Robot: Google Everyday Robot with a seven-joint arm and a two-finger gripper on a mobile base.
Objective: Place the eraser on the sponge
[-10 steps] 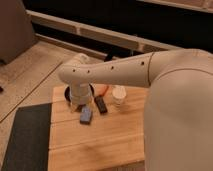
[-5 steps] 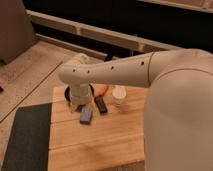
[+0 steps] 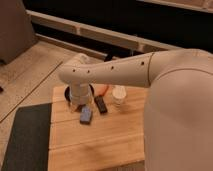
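The eraser (image 3: 101, 104), a small black oblong block, lies on the wooden table (image 3: 110, 142) near its far side. Just left of it and slightly nearer to me lies the sponge (image 3: 86, 115), a flat blue-grey pad, apart from the eraser. My white arm reaches in from the right and bends down over the table's far left corner. There my gripper (image 3: 79, 103) hangs well above the board, behind and left of the sponge and to the left of the eraser.
A round dark bowl (image 3: 71, 93) sits behind the gripper at the table's far left. A white cup (image 3: 119, 95) stands right of the eraser, with an orange object (image 3: 103, 89) behind it. A dark floor mat (image 3: 25, 135) lies left of the table.
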